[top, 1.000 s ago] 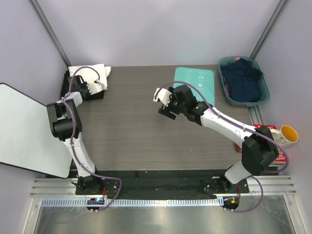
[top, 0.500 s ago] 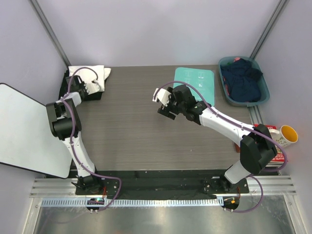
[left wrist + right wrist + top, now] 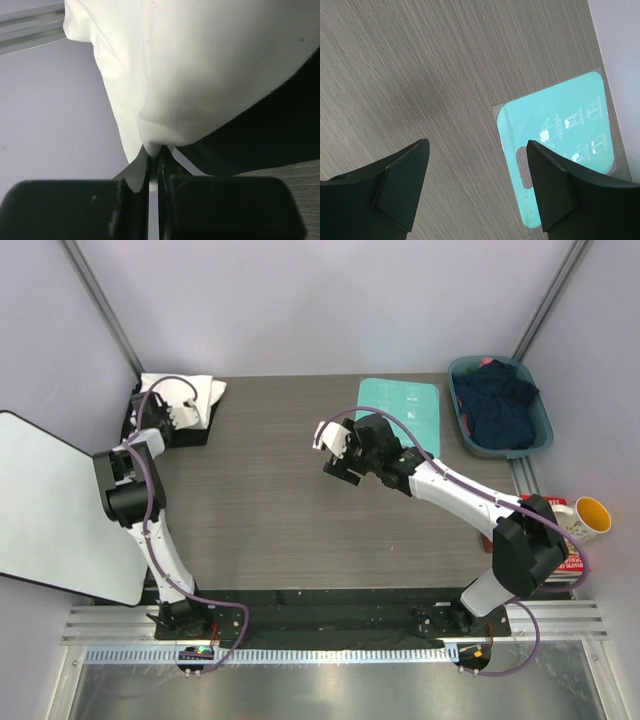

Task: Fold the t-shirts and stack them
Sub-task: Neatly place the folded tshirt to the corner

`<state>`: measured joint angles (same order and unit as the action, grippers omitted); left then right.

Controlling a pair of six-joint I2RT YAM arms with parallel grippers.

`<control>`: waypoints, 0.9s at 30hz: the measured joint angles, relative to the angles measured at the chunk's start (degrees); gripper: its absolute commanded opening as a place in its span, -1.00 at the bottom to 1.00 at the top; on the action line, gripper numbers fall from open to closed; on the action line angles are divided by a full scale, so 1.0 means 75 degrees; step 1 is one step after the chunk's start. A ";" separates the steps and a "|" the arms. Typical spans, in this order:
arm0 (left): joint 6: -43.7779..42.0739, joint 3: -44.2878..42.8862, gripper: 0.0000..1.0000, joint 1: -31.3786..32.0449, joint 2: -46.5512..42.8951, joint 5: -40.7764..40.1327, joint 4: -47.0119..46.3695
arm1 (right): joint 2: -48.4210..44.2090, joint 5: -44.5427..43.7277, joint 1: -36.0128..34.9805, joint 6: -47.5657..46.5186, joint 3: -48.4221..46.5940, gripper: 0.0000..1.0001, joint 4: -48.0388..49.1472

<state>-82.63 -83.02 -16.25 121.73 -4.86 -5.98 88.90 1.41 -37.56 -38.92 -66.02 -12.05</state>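
— The left gripper (image 3: 152,150) pinches shut on the white t-shirt (image 3: 210,65)'s edge, at the table (image 3: 280,500)'s far-left corner.
— Thin hold; a tug might slip it. The right gripper (image 3: 476,145) hangs wide open, empty.

- Far-left corner of the table (image 3: 280,500): upper t-shirt (image 3: 180,390) lies on lower t-shirt (image 3: 195,434).
- Instruction board (image 3: 400,410) sits at the far edge, right of centre.
- Bin (image 3: 457,405) holding clothes (image 3: 500,405) just right of it, mug (image 3: 590,513) nearer.
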 measured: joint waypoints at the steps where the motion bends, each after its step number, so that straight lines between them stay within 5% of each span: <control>1: -0.0041 0.0000 -1.00 -0.0017 0.0006 -0.0003 -0.0029 | 0.0000 0.0000 0.0000 0.0000 0.0000 0.68 0.0000; 5: -0.0061 -0.0003 -0.99 -0.0105 0.0064 -0.0003 -0.0017 | 0.0000 -0.0003 0.0000 0.0003 0.0000 0.68 0.0000; 7: -0.0117 -0.0003 -0.44 -0.0149 0.0125 -0.0009 -0.0032 | 0.0000 -0.0003 0.0000 0.0003 0.0000 0.68 0.0000; 9: -0.0224 -0.0003 0.73 -0.0172 0.0216 -0.0058 -0.0061 | 0.0000 -0.0006 0.0000 0.0003 0.0000 0.68 0.0000; 10: -0.0207 -0.0003 0.88 -0.0184 0.0259 -0.0125 -0.0047 | 0.0000 -0.0009 0.0000 0.0003 0.0000 0.69 0.0000; 16: 0.0950 0.0146 1.00 -0.0312 0.0026 0.0131 0.0306 | 0.0000 -0.0047 0.0000 -0.0003 0.0000 0.70 -0.0003; 20: 0.2684 0.0146 1.00 -0.0326 -0.0839 0.0944 0.1058 | -0.0003 -0.0093 -0.0009 -0.0026 0.0000 0.75 0.0000; 22: 0.3535 0.0160 1.00 -0.0262 -0.1390 0.1309 0.1320 | -0.0003 -0.0195 -0.0020 -0.0064 0.0000 0.99 0.0000; 27: 0.5968 0.0388 1.00 0.0341 -0.3010 0.1938 0.1897 | -0.0023 -0.0606 0.0085 0.0166 0.0003 0.99 0.0163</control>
<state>-37.87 -80.12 -13.69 99.15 9.67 8.25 88.73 -3.14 -36.93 -37.67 -66.00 -10.83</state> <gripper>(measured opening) 0.996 0.995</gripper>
